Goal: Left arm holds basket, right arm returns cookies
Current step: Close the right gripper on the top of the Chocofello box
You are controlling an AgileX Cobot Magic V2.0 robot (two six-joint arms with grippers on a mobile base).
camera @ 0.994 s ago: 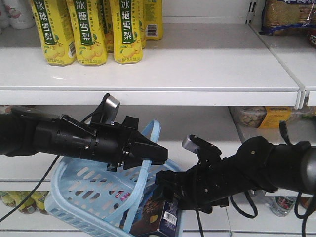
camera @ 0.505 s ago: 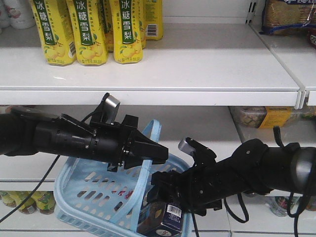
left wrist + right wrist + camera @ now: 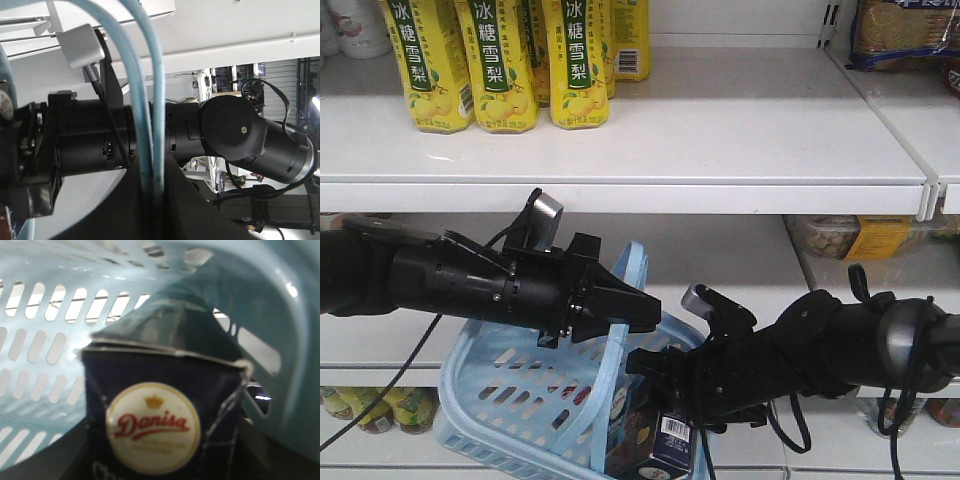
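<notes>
Basket (image 3: 490, 400) hangs tilted in front of the lower shelf; its bottom edge is cut off by the front view, and the far rim is hidden behind both arms. Left arm (image 3: 470, 285) comes in from the left, its base out of frame. Right arm (image 3: 840, 340) comes in from the right, with cable loops covering much of the wrist. Handle (image 3: 625, 275) loops up over the left gripper (image 3: 638, 312); in the left wrist view both pale blue strands run down into the black jaw body and vanish there, so the fingers read as clamped on the handle, though the contact line itself is hidden. Cookies (image 3: 655, 440) sit upright inside the basket at its right end, barcode side facing the front camera, lower part cut off and top covered by the right gripper (image 3: 655, 385). The right wrist view is blurred: the carton top with its round white logo fills the lower middle of the frame, slotted basket wall just behind it. Right fingers show as dark blurs on both sides of the carton, so I can't tell whether they are touching it.
</notes>
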